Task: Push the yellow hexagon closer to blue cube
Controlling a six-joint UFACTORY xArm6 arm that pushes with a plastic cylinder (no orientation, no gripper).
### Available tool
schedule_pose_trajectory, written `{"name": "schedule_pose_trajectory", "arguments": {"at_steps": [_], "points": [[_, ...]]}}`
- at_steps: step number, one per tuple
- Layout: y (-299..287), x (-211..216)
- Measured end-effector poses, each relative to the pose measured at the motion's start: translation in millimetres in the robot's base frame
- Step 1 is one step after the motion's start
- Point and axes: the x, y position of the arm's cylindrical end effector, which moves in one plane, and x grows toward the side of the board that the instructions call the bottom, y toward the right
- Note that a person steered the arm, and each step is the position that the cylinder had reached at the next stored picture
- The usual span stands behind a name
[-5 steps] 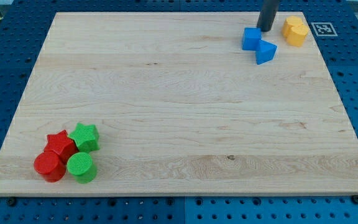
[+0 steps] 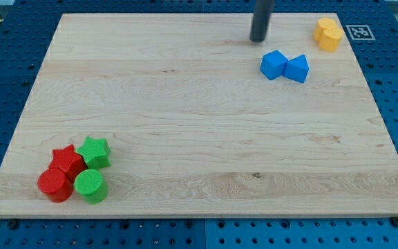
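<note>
The yellow hexagon block (image 2: 328, 34) sits near the top right corner of the wooden board (image 2: 185, 117). The blue cube (image 2: 274, 64) lies to its lower left, touching a blue triangular block (image 2: 297, 68) on the cube's right. My tip (image 2: 258, 39) is at the view's top, just above and slightly left of the blue cube, apart from it, and well left of the yellow hexagon.
At the bottom left a cluster holds a red star (image 2: 67, 160), a green star (image 2: 94, 151), a red cylinder (image 2: 54, 185) and a green cylinder (image 2: 89, 185). A printed marker tag (image 2: 358, 32) lies beside the board's top right corner.
My tip moved left from between the blue cube and the yellow hexagon. The blue cube and the blue triangular block shifted downward and slightly left. The yellow hexagon stayed put.
</note>
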Motion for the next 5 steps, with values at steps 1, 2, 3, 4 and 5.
{"name": "schedule_pose_trajectory", "arguments": {"at_steps": [1,2,3,4,5], "points": [[24.3,-47.9],[76.5,-58.4],[128.0,-57.7],[199.3,-53.3],[218.8,-20.9]]}}
